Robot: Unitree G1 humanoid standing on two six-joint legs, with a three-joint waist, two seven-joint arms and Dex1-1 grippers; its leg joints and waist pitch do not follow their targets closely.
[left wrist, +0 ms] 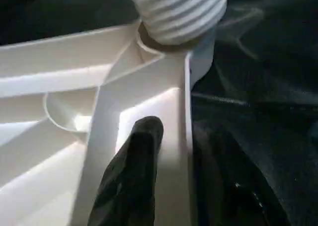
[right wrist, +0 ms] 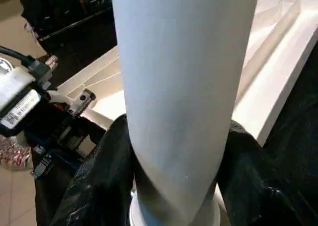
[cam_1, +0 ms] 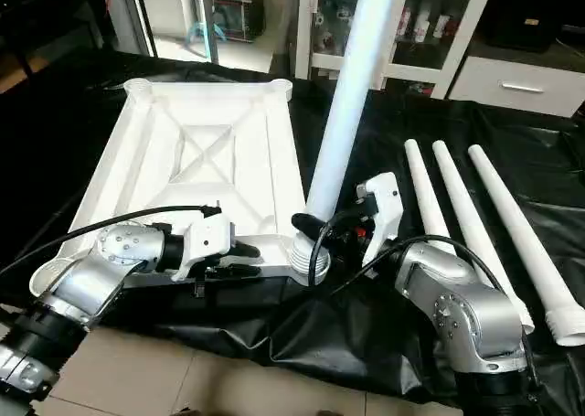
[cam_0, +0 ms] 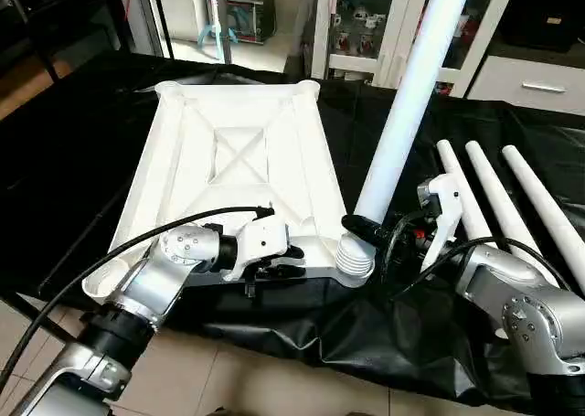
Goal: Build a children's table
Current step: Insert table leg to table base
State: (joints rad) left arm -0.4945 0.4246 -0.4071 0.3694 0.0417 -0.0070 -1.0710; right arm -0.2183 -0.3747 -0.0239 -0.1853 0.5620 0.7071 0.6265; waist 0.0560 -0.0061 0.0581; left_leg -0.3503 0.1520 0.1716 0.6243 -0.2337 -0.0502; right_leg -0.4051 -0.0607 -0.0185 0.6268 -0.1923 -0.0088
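You see the white plastic rectangular table top lying upside down, ribbed X-braced underside up, on the black-covered surface. At its near edge, the left pincer straddles the rim, one black finger resting on the inside of the rim wall and the other outside it; whether the fingers clamp the rim or stand slack, you cannot tell. Just to the right, the long tapered white tube leg stands tilted with its ribbed threaded end seated at the near right corner socket. The right pincer is closed around that leg just above the threaded end, one black finger on each side of the tube. Further right, three more white tube legs lie side by side on the surface.
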